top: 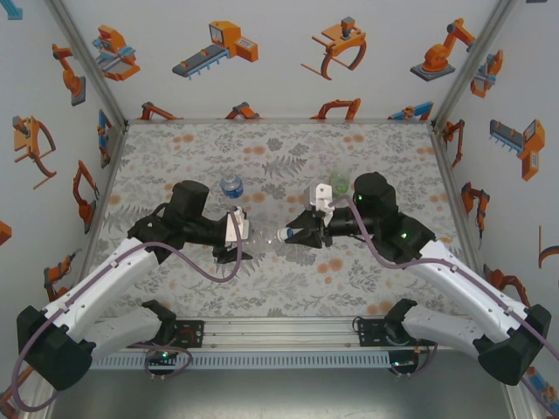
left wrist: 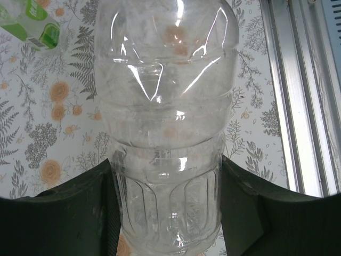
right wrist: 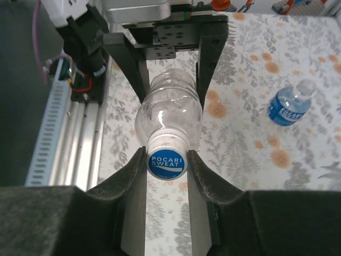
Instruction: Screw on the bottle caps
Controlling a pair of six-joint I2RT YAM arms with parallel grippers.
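A colourless bottle [top: 262,234] hangs tilted above the table between the two arms. My left gripper [top: 238,237] is shut on its body [left wrist: 165,122], with a black finger [left wrist: 80,213] pressed to each side. In the right wrist view the bottle's neck [right wrist: 170,112] points at the camera and carries a white cap with a blue top [right wrist: 167,160]. My right gripper [right wrist: 166,154] is shut on that cap, both pads touching its rim. The blue-labelled bottle [top: 231,186] and the green-tinted bottle [top: 339,183] stand further back on the table.
The blue-labelled bottle [right wrist: 287,106] has a pale cap on it. The green-tinted bottle [left wrist: 40,26] shows at the upper left of the left wrist view. An aluminium rail [top: 279,336] runs along the near table edge, and printed walls close in the other sides.
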